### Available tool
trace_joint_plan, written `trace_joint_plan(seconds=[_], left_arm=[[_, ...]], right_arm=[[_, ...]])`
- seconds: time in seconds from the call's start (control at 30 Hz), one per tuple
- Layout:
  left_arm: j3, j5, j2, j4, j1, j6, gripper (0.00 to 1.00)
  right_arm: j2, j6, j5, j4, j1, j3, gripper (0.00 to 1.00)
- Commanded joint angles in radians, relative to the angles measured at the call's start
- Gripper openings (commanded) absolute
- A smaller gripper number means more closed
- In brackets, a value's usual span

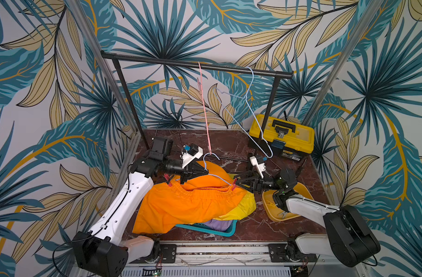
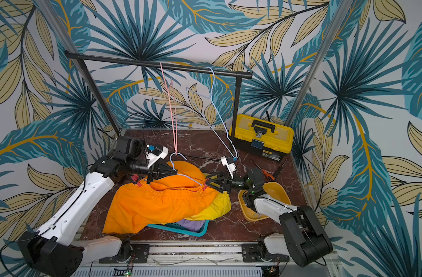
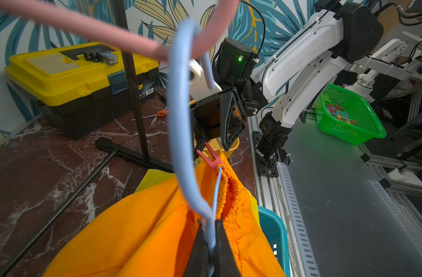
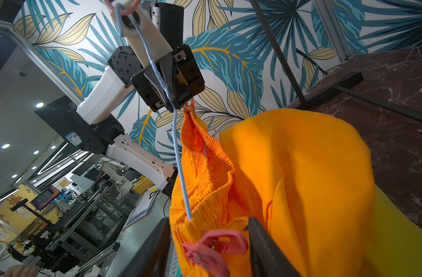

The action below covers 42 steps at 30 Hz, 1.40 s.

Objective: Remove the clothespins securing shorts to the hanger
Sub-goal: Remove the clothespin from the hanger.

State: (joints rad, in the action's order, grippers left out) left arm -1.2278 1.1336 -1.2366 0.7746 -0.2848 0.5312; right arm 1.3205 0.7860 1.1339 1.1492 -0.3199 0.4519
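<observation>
Pink clothespin (image 4: 212, 249) sits between the spread right fingers (image 4: 265, 244). It looks light and springy, so squeeze its tail ends. Left fingers (image 3: 223, 247) pinch the blue hanger (image 3: 178, 120).

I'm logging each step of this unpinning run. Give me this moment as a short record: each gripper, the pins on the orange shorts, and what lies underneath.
left gripper: shut on the blue hanger
right gripper: open, jaws either side of the pink clothespin
red clothespin: clipped at the waistband's opposite end
orange shorts: waistband pinned to the hanger, legs draped over the yellow shorts and teal basket
lilac shorts: in the basket, mostly covered
</observation>
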Motion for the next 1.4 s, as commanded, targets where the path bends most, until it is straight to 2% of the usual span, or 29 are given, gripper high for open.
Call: trace_joint_plan(seconds=[0.0, 0.3, 0.63, 0.77, 1.07, 1.27, 1.37], left_arm=[[-0.029, 0.004, -0.007, -0.012, -0.004, -0.004, 0.0], [-0.034, -0.011, -0.017, -0.012, -0.003, -0.012, 0.0], [-0.044, -0.015, -0.024, -0.012, 0.002, -0.033, 0.0], [-0.042, -0.013, -0.024, -0.012, 0.001, -0.036, 0.0], [-0.038, -0.002, -0.027, -0.012, 0.002, -0.034, 0.0], [-0.035, 0.0, -0.021, -0.012, 0.002, -0.03, 0.0], [-0.034, -0.003, -0.024, -0.011, 0.001, -0.028, 0.0]], right_arm=[[-0.038, 0.025, 0.008, 0.045, -0.008, -0.022, 0.49], [-0.083, -0.004, -0.004, -0.004, -0.021, -0.062, 0.42], [-0.211, -0.161, -0.024, -0.268, -0.03, -0.079, 0.41], [-0.238, -0.199, -0.035, -0.335, -0.034, -0.079, 0.36], [-0.239, -0.235, -0.08, -0.368, -0.057, -0.067, 0.34], [-0.274, -0.259, -0.105, -0.413, -0.057, -0.067, 0.23], [-0.288, -0.266, -0.127, -0.43, -0.057, -0.071, 0.12]])
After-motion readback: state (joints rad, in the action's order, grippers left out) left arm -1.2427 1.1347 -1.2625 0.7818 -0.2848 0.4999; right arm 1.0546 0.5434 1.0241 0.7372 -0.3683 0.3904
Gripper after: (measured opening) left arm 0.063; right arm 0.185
